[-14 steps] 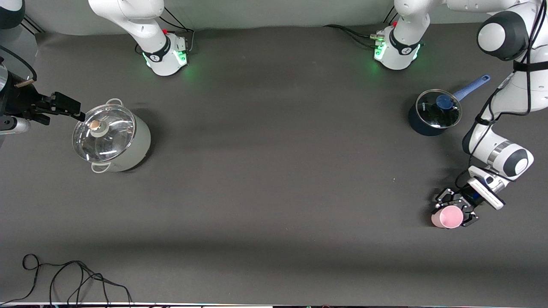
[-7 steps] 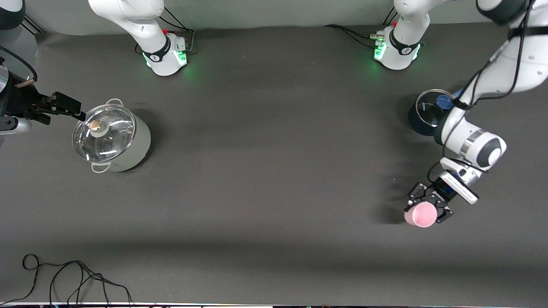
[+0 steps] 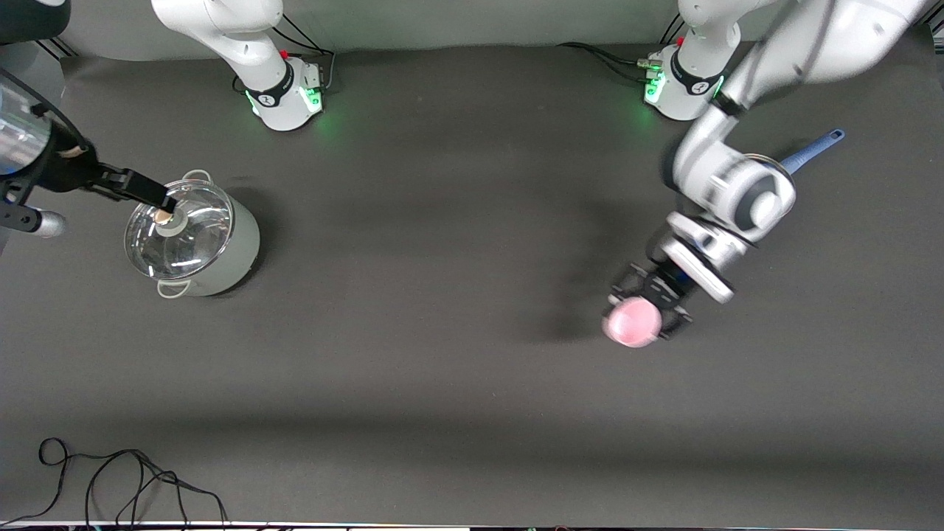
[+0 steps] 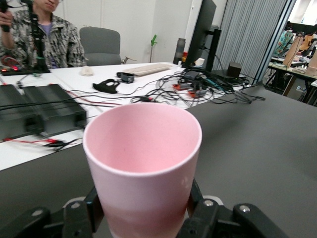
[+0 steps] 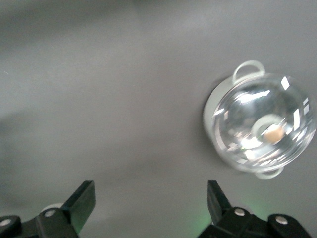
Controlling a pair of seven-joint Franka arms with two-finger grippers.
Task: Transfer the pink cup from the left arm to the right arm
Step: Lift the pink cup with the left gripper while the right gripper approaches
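The pale pink cup (image 3: 632, 323) hangs in the air over the table, between the middle and the left arm's end. My left gripper (image 3: 644, 313) is shut on its lower body. In the left wrist view the cup (image 4: 143, 158) stands upright with its mouth open toward the camera, and black linkage fingers (image 4: 94, 210) press both of its sides. My right gripper (image 3: 158, 198) hangs in the air at the right arm's end of the table, by the lidded pot. In the right wrist view it (image 5: 150, 196) is open, with nothing between its fingers.
A pale pot with a glass lid (image 3: 193, 240) (image 5: 260, 124) stands at the right arm's end. The left arm covers most of a blue saucepan; its blue handle (image 3: 811, 150) sticks out. A black cable (image 3: 133, 479) lies near the table's front edge.
The left arm has swung the pink cup from the left arm's end toward the table's middle. The right gripper has shifted a little toward the table's middle, high in the air.
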